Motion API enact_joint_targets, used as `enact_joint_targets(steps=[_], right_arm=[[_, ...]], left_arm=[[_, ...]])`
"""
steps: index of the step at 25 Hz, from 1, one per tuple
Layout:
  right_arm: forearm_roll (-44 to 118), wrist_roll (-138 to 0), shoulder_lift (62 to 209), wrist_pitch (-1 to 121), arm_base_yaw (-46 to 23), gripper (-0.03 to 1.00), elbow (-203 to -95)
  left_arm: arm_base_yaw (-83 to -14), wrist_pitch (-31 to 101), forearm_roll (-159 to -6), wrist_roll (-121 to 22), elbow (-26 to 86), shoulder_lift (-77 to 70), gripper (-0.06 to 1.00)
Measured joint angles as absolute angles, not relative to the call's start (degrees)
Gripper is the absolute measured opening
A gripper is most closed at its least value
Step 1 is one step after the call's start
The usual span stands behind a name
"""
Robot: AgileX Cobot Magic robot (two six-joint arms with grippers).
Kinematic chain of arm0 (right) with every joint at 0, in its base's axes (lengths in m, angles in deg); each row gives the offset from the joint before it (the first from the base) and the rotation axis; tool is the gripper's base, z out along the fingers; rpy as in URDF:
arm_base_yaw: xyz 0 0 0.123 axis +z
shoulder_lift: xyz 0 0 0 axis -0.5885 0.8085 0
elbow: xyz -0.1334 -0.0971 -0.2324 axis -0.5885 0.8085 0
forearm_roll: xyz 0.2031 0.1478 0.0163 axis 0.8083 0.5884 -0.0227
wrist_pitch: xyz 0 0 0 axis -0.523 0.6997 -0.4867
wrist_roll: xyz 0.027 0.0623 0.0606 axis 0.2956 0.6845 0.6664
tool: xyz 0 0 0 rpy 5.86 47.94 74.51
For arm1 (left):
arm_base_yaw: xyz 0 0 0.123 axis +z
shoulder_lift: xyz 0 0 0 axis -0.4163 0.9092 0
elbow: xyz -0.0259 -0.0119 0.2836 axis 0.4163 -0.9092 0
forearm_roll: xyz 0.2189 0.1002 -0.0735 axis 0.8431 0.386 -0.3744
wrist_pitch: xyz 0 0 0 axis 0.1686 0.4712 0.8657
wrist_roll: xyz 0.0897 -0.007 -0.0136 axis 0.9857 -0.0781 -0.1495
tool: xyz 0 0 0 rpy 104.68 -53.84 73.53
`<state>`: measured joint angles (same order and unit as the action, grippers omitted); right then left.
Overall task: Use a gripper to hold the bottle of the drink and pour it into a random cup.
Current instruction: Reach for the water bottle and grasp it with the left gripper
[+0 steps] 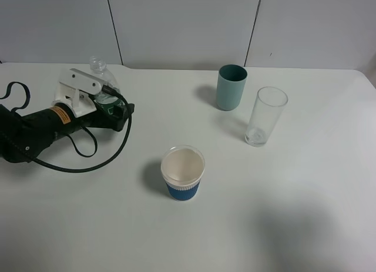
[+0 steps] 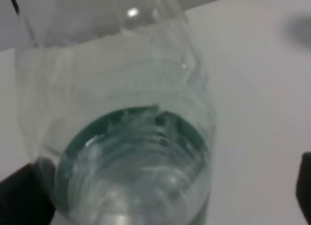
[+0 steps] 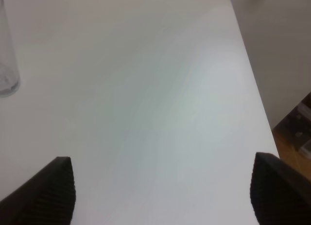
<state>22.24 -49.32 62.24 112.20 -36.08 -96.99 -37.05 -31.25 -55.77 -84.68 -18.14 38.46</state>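
A bulky black left arm with an orange label (image 1: 59, 114) and a looping black cable (image 1: 88, 160) lies low over the white table (image 1: 282, 213) at the far left. Its black-jawed left gripper (image 1: 106, 96) straddles a small clear plastic bottle with a green label and no cap (image 1: 100, 72). The bottle stands upright near the table's back edge. Seen from the wrist, the bottle (image 2: 136, 137) fills the space between the jaws. They are spread wide, and one black fingertip (image 2: 305, 186) is clear of its wall, so nothing is clamped.

Nearer the front, at centre, sits a short white cup with a ribbed blue sleeve (image 1: 183, 172), well apart from the bottle. Farther right stand a teal tumbler (image 1: 231, 87) and a tall clear glass (image 1: 266, 116). The right gripper (image 3: 165, 191) hangs above bare table with its jaws wide apart and empty.
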Motion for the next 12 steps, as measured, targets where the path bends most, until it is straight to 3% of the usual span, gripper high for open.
enact_joint_targets(steps=[12], right_arm=[[22.2,-49.3,62.2,112.2,-36.1,0.74,-97.0]], left_arm=[[-37.0,-31.6,-55.2,-84.9,-14.5,42.8,0.99]])
